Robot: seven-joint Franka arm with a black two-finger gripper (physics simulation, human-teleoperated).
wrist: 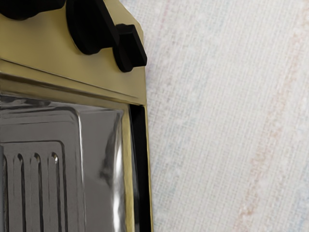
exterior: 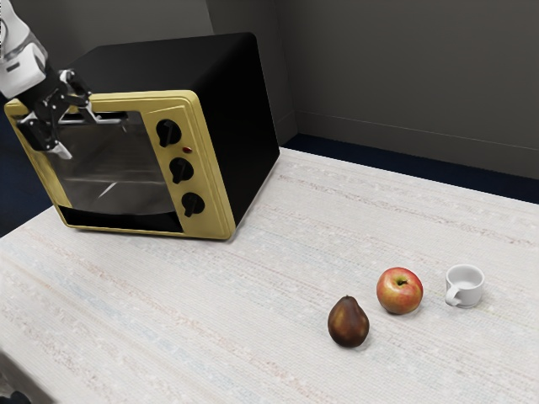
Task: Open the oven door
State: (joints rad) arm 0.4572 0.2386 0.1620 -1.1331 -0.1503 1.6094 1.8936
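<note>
step in hand, as i judge: getting hold of handle point(exterior: 109, 122). claw point(exterior: 77, 135) spread, its fingers apart at handle near top of oven door point(exterior: 118, 172); can't tell if either touches. door looks shut, glass just beyond and below claw. next: settle bar between fingers, close, check grip, then draw away from oven point(exterior: 239, 126) and downward, if hinge sits low as i guess. knobs point(exterior: 180, 169) beside door; keep claw clear of them.

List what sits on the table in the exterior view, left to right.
Oven → dark pear → red-yellow apple → white mug.
</note>
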